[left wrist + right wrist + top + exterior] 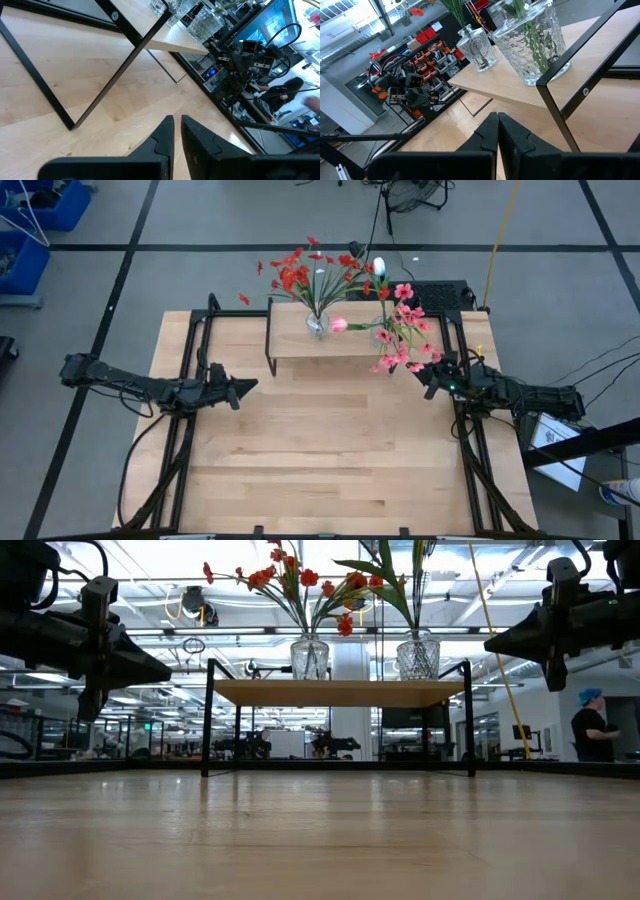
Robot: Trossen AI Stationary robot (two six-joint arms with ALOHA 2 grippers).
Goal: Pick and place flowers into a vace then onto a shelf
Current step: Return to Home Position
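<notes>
Red flowers (300,272) fill a clear vase (317,326) near the middle of the shelf (295,345). Pink flowers (405,330) rise from a patterned glass vase (417,655) close to the shelf's right end. Both vases stand upright. A pink tulip (339,324) shows between them, and the pink blossoms spill past the shelf's right and front edges.

The shelf stands at the middle of the far edge of the bench (320,460), with a broad stretch of open wood in front of it.

The left tool (247,386) hangs above the bench off the shelf's front-left leg and apart from it, its fingers clenched on nothing. The right tool (428,380) hangs off the shelf's right end, also closed and gripping nothing. From above, the lowest pink blossoms show just beside it.

In the low view both tools sit at about the height of the shelf top, outside its legs, and a person (592,725) stands in the room beyond.
</notes>
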